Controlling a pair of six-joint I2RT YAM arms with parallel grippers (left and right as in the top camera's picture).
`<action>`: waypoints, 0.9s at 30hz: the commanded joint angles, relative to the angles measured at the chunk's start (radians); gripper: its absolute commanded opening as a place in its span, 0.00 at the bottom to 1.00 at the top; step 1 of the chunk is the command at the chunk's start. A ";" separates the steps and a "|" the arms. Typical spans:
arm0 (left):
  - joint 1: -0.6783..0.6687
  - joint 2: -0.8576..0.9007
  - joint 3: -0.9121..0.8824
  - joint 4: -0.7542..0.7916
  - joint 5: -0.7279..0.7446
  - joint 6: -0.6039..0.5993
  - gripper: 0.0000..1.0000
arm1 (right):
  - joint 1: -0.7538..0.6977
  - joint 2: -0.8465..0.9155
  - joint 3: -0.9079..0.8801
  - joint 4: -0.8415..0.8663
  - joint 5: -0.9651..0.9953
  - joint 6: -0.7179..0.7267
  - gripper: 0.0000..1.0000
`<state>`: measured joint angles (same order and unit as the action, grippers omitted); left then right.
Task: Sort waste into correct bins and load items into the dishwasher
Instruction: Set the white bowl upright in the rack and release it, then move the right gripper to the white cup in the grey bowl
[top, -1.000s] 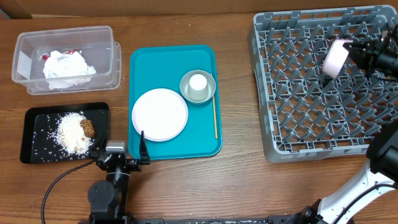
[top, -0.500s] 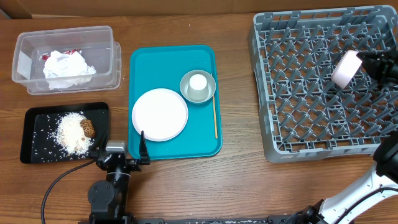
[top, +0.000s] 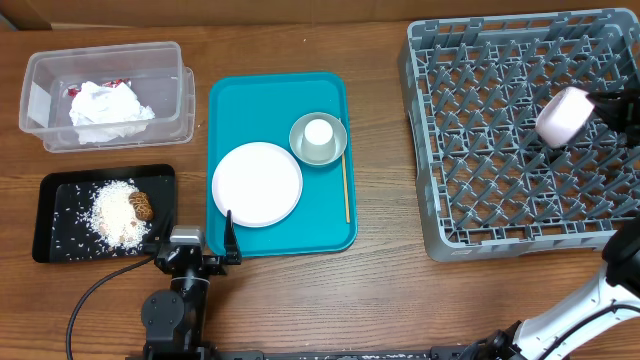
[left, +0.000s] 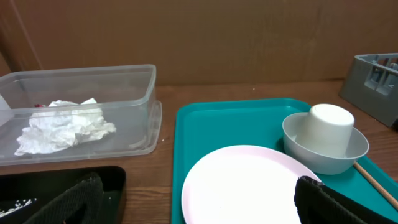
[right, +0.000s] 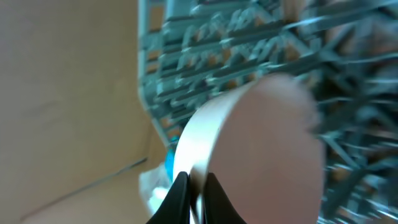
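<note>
No legible writing in any view

No word, number, brand mark or sign can be read anywhere. A pale patch (top: 38, 100) on the left end wall of the clear plastic tub (top: 186, 90) may be a label, but it is too small to show any lettering. The right wrist view is too blurred for any marking to be made out.
</note>
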<state>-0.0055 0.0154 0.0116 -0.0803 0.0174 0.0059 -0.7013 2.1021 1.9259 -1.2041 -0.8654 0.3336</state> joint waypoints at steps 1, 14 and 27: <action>0.007 -0.012 -0.007 0.004 -0.009 -0.006 1.00 | -0.051 -0.047 0.036 -0.060 0.383 0.036 0.04; 0.007 -0.012 -0.007 0.004 -0.009 -0.006 1.00 | -0.055 -0.097 0.046 -0.164 0.619 0.158 0.05; 0.007 -0.012 -0.007 0.004 -0.009 -0.006 1.00 | 0.112 -0.298 0.045 -0.195 0.547 0.071 0.19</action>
<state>-0.0055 0.0154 0.0116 -0.0803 0.0174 0.0055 -0.6640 1.8633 1.9469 -1.3933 -0.2665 0.4667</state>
